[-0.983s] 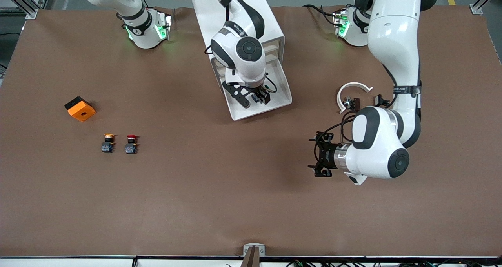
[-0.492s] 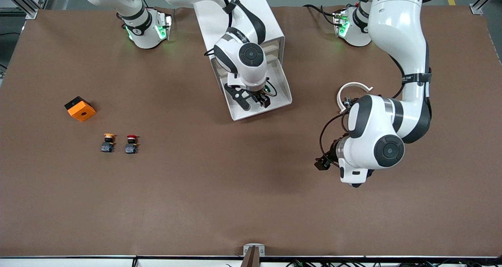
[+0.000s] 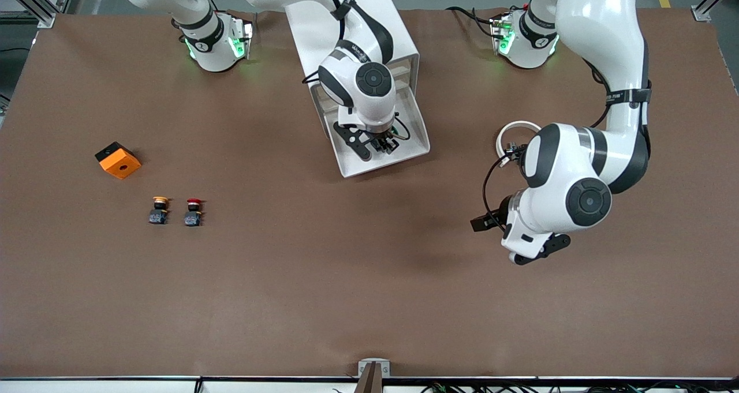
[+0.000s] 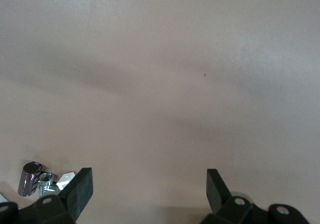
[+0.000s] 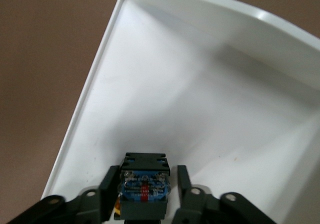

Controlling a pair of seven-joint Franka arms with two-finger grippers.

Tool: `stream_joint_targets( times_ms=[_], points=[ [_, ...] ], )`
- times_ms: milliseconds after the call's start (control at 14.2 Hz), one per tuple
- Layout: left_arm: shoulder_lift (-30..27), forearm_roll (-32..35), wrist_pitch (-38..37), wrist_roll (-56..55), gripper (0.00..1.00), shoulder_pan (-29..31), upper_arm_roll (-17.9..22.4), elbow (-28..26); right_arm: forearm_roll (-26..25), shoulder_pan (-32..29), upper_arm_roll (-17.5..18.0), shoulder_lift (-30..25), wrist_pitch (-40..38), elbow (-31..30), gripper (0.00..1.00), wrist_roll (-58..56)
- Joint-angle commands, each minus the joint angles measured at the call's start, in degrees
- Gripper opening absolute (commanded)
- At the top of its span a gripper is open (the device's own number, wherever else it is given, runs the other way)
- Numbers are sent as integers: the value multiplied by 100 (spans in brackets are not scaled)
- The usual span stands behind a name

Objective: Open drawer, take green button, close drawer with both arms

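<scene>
Right gripper (image 5: 142,194) closing on button (image 5: 144,186) inside drawer (image 5: 210,99).

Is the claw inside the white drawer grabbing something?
Not yet, the right claw is still closing around the dark, blue-faced button inside the open drawer.

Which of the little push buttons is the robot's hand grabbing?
The one in the open drawer, sitting between the right hand's fingers. The red-capped button and yellow-capped button stand untouched on the table.
</scene>
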Motion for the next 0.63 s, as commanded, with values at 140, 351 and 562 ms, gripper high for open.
stream_joint_targets(
  times_ms=[140,351,562],
  points=[
    [-634,158,716,91,100,-504,-8,-1147,81,-2,-35,70,1,144,30,86],
    [-653,150,1506,91,100,-864,-52,-1665,108,-239,-35,52,-497,530,30,42],
    [-565,97,2141,82,100,-989,-288,-1949,108,-765,-35,17,-1893,1277,30,-535]
  ],
)
